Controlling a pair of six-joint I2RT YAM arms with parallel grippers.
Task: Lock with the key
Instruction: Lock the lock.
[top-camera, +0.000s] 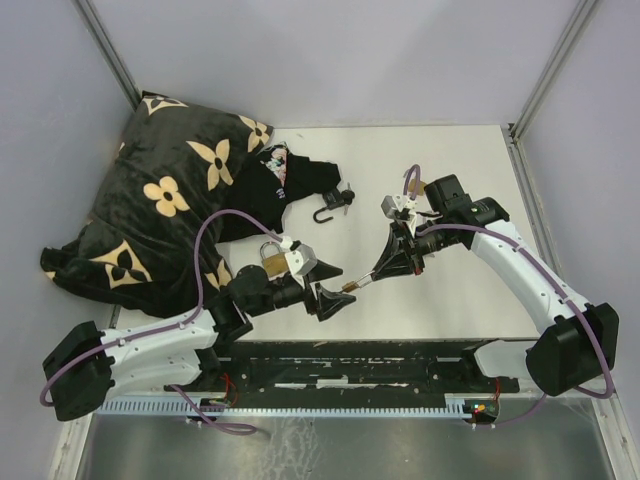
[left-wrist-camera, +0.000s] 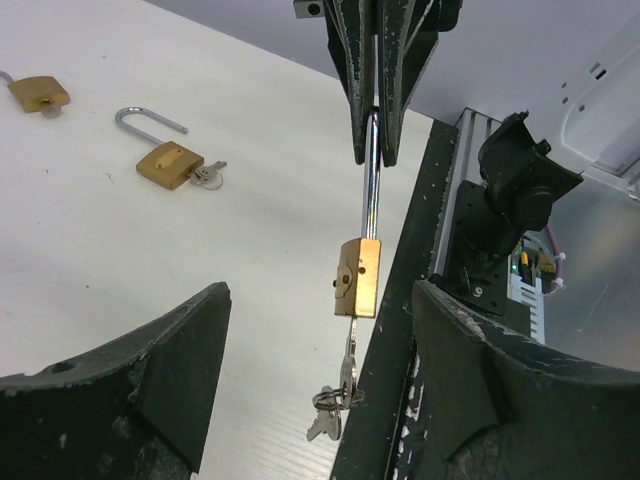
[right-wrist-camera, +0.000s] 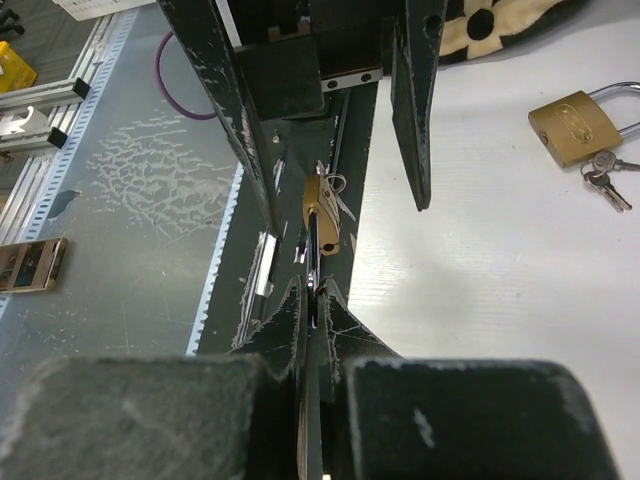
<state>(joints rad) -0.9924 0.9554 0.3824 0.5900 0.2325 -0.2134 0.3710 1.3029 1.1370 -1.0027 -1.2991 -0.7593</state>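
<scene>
A black cushion (top-camera: 170, 200) with beige flowers lies at the far left of the white table (top-camera: 470, 300). The right claw (left-wrist-camera: 372, 150) is closed tight on the steel shackle (left-wrist-camera: 371, 200) of a brass padlock (left-wrist-camera: 359, 277), near the front edge of the table. The left claw (left-wrist-camera: 320, 295) stands wide, its jaws at either side of the padlock and not touching it. A key (left-wrist-camera: 348, 372) sits in the keyhole. Four other padlocks (left-wrist-camera: 170, 163) lie well apart from it on the table.
</scene>
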